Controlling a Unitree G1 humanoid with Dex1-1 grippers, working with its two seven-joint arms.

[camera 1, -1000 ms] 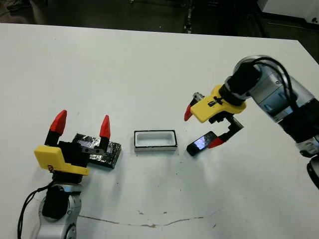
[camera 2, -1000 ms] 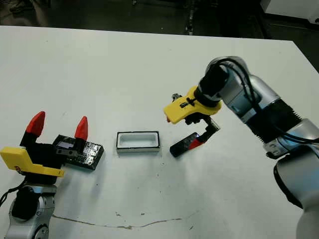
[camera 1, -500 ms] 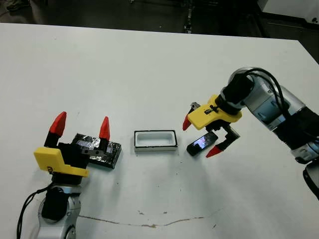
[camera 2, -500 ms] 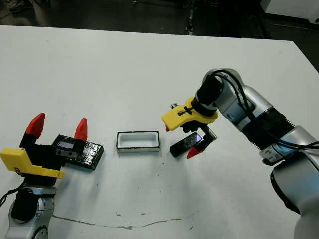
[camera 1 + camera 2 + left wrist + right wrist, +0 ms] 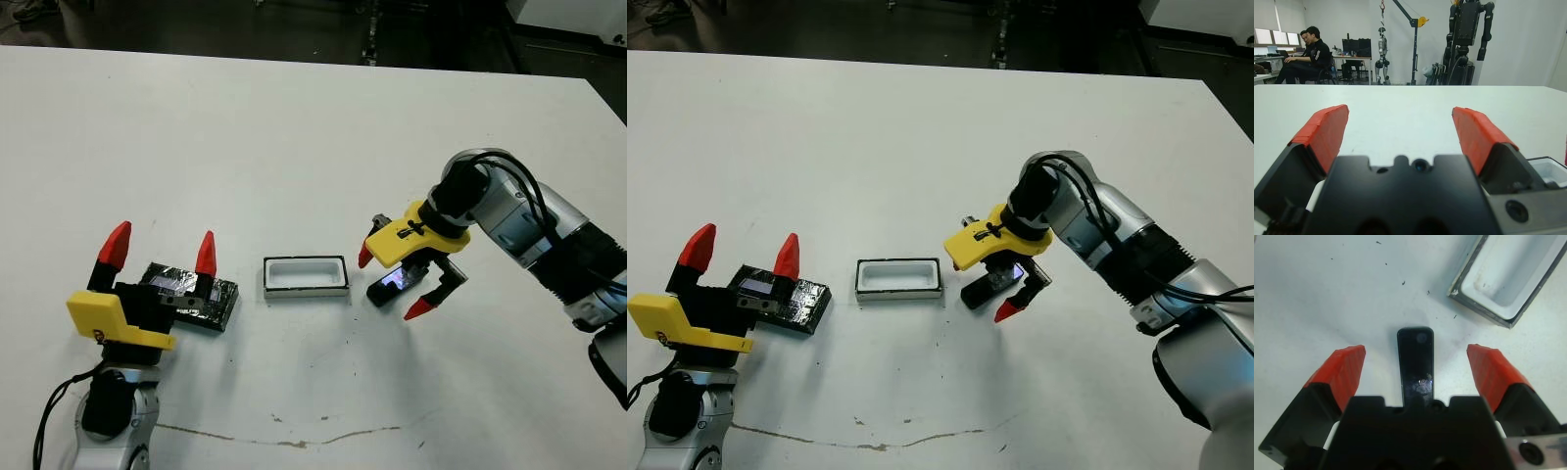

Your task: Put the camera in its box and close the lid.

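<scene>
Camera (image 5: 390, 285) flat on surface (image 5: 294, 147), straddled by right tool (image 5: 388, 282), fingers spread, not yet gripping. Long axis probably along the tool's reach. Box (image 5: 306, 276) just beside at nine o'clock.

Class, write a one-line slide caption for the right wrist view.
Right gripper open, fingers either side of the camera on the white table, the empty box nearby.

Both black-bodied grippers are wearing pointed red fingertips and flat yellow plastic brackets: the left gripper (image 5: 160, 252) at the frame's lower left, the right gripper (image 5: 389, 280) right of centre. A silver-grey segmented right arm (image 5: 534, 220) is carrying looping black cables (image 5: 509, 172).
</scene>
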